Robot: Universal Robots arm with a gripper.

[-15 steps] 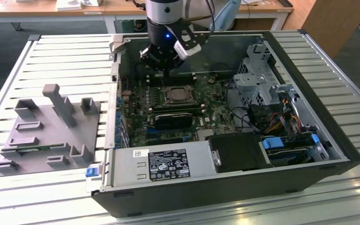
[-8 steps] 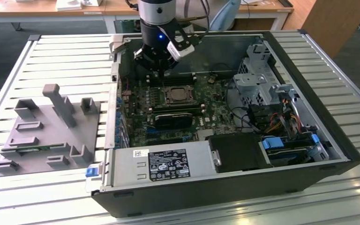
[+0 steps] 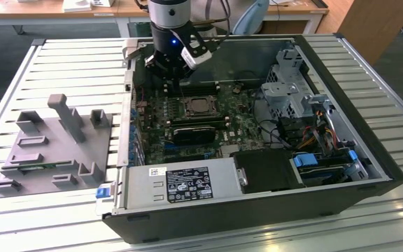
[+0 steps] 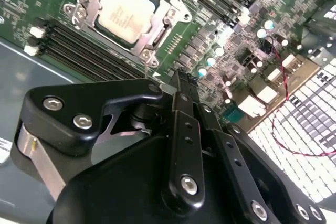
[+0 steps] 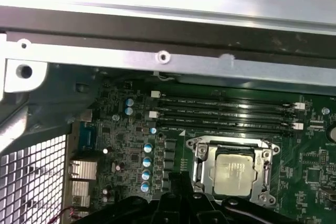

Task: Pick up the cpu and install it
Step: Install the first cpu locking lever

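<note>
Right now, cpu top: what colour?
Pale silver-grey metal; the cpu shows best in the second wrist view.

- In the exterior view, the gripper (image 3: 176, 79) had its fingertips hidden behind its own body, so how the jaws stood could not be told.
- The cpu (image 5: 235, 176) was partly covered along one edge by the gripper's black links in the first wrist view.
- The grey holder block (image 3: 54, 149) had small recesses too small to make out.
- The printing on the power supply label (image 3: 187, 185) was too small to tell.
</note>
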